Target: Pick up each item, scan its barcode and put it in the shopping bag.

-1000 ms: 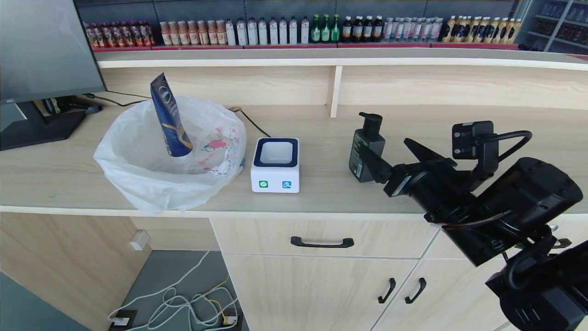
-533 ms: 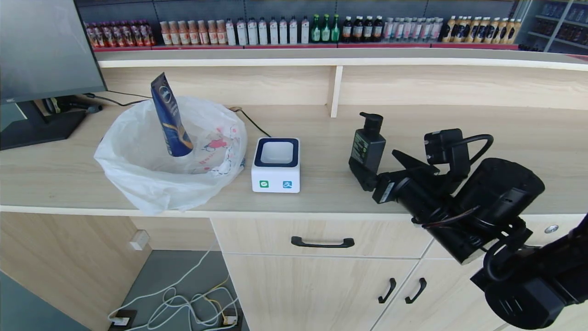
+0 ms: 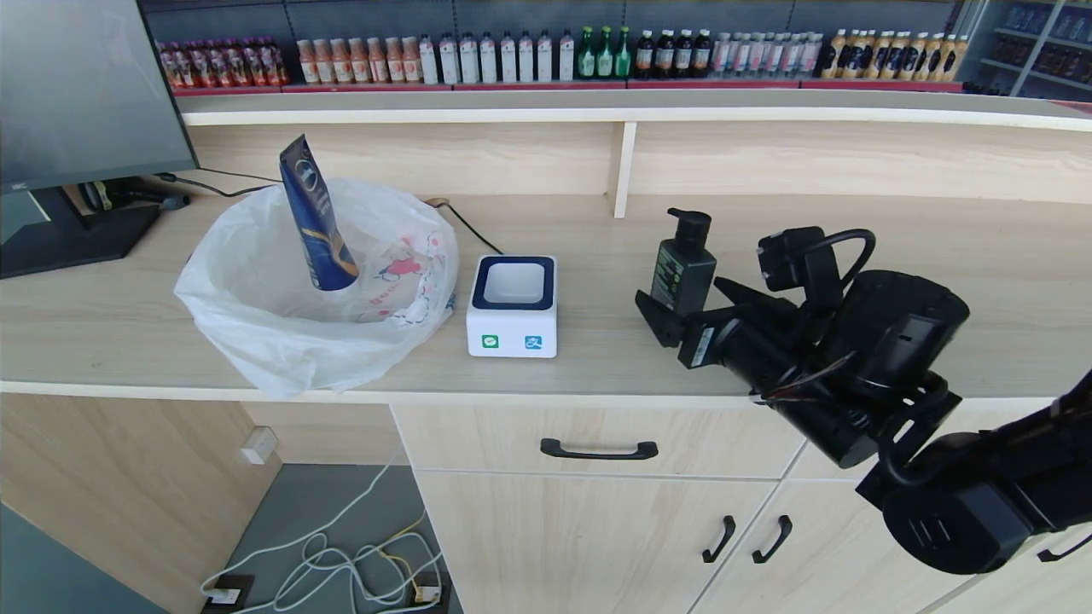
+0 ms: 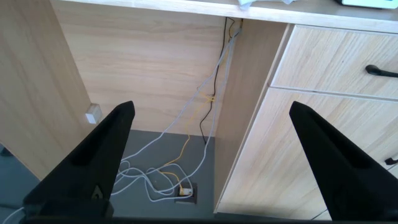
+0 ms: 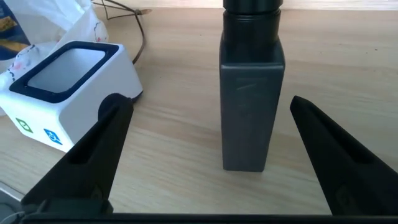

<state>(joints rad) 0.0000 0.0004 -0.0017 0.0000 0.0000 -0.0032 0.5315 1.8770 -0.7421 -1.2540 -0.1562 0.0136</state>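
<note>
Head view: the dark pump bottle [image 3: 680, 277] is seen upright on the counter [image 3: 981, 256], right of the scanner [image 3: 512, 305] and well apart from the shopping bag [image 3: 256, 333]. The right gripper [image 3: 687, 309] is spread open, one finger on each side of the body — contact cannot be confirmed. The bottle is judged rigid, smooth and perhaps liquid-heavy; its flat sides should be clamped at mid-height, the pump head [image 3: 688, 223] avoided.

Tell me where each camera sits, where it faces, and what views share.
Head view: on the head, facing down at the light wooden counter; right gripper shows.
Left wrist view: low, facing cabinet side and floor cables; open left gripper frames it.
Right wrist view: at counter level, facing the dark grey pump bottle between its open jaws.
Shared: head and right wrist show that bottle and the white box scanner.
</note>
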